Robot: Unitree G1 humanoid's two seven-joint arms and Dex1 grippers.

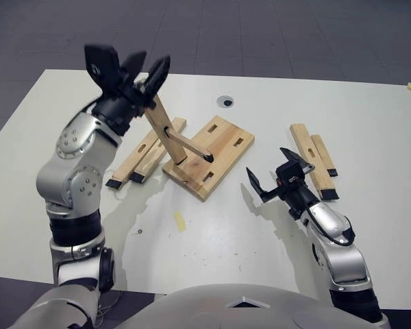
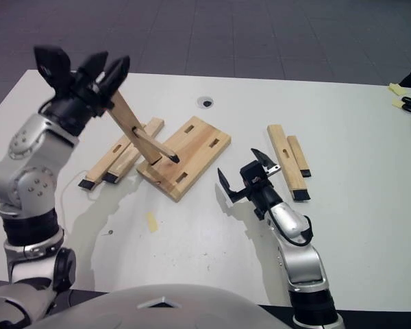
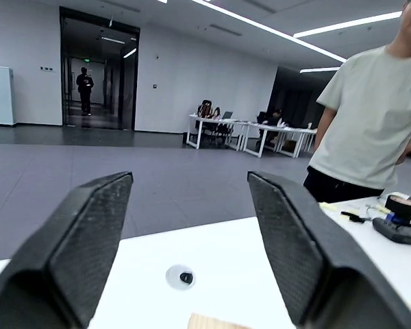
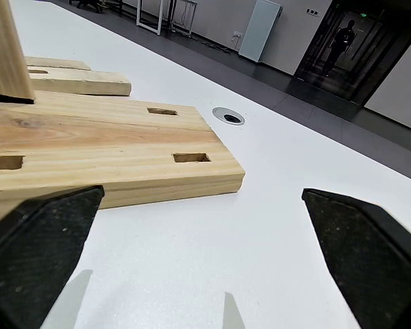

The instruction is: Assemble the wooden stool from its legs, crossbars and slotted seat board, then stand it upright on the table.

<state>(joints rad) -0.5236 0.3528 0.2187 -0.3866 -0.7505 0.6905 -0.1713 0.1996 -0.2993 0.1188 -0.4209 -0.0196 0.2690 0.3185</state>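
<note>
The board point(image 1: 216, 154) lies on the bench point(image 1: 370, 103), with a leg point(image 1: 163, 123) tilted in its slot. Left fingers point(image 1: 159, 70), apart, sit at the leg's top, maybe touching. Right fingers point(image 1: 255, 184), apart, hover at the board's 4 o'clock.

I record the slotted seat board point(image 1: 212, 154) as pale honey wood with straight darker grain and a reddish streak. The raised leg point(image 1: 163, 123) and the lying legs point(image 1: 145, 154) are the same pale wood, the lying ones tipped black. The table point(image 1: 370, 137) reads white, carrying a yellow tape slip point(image 1: 180, 221) and a grey grommet point(image 1: 225, 101) with a black centre. The left gripper point(image 1: 153, 60) and right gripper point(image 1: 266, 162) are black, with finely stippled pads point(image 3: 82, 240).
</note>
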